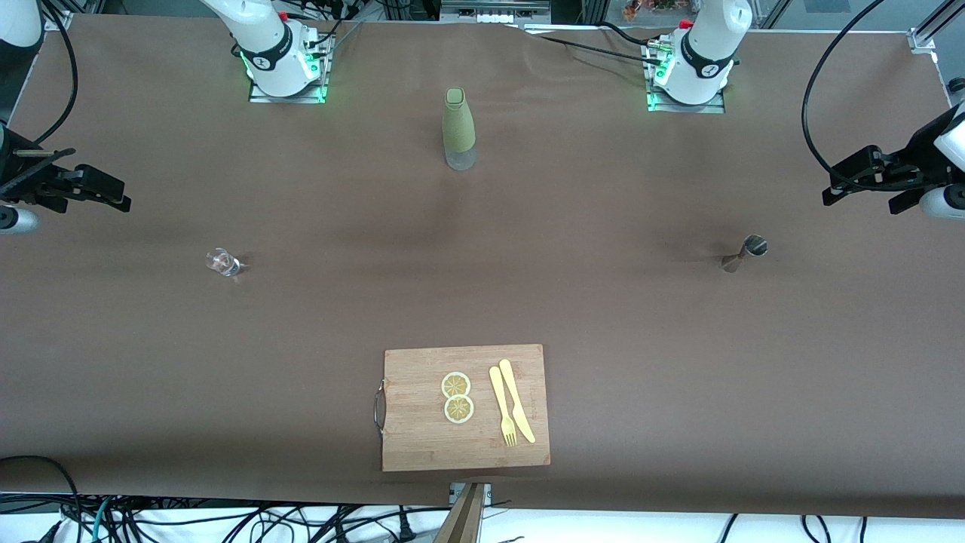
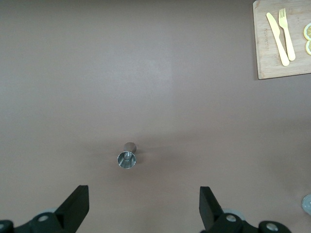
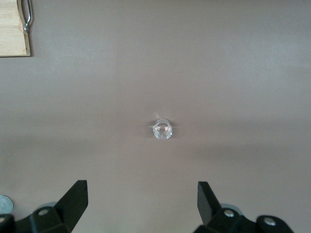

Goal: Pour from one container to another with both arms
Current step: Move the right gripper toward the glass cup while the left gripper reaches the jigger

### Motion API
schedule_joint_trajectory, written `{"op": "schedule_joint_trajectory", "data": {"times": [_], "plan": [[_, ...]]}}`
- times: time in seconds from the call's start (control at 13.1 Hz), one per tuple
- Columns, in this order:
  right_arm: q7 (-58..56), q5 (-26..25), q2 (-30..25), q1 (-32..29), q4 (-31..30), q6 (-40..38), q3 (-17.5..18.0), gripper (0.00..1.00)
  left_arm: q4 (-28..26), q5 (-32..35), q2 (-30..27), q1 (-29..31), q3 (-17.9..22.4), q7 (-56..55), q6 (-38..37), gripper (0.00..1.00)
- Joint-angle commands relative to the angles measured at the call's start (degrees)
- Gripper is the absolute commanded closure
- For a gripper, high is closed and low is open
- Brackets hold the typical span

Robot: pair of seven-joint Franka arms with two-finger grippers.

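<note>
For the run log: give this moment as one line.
stage: before any grasp | left hand: open, over metal jigger | right hand: open, over small glass | bottle: upright, untouched

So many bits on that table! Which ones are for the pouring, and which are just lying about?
Probably for the pouring:
- metal jigger
- small glass
- perhaps the bottle
- left gripper and right gripper, both open, waiting at the table's ends

Just lying about:
- cutting board
- lemon slices
- fork
- knife

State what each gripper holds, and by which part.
Nothing is held. The left gripper hangs open over the small metal jigger; the right gripper over the small clear glass.
</note>
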Motion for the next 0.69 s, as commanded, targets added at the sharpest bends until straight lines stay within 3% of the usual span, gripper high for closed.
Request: {"op": "schedule_joint_trajectory", "data": {"times": [0.0, 0.15, 0.31, 0.61], "plan": [[-0.4, -0.3, 1.4, -0.2, -0.6, -0.1, -0.1, 0.0, -1.4, 1.4, -1.0, 0.0, 0.4, 1.0, -0.1, 0.0], [-0.4, -0.5, 1.7, -0.2, -0.6, 0.0, -0.2, 0.0, -3.7, 1.9, -0.7, 0.3, 0.4, 1.5, -0.2, 0.0], [-1.1, -0.6, 1.7, -0.1, -0.6, -0.1, -0.1, 0.0, -4.7, 2.4, -0.7, 0.3, 1.0, 11.1, -0.2, 0.0], [-5.1, 0.3, 2.1, 0.2, -0.9, -0.9, 0.2, 0.0, -8.3, -4.7, -0.2, 0.4, 10.9, 35.9, 0.0, 0.0]]}}
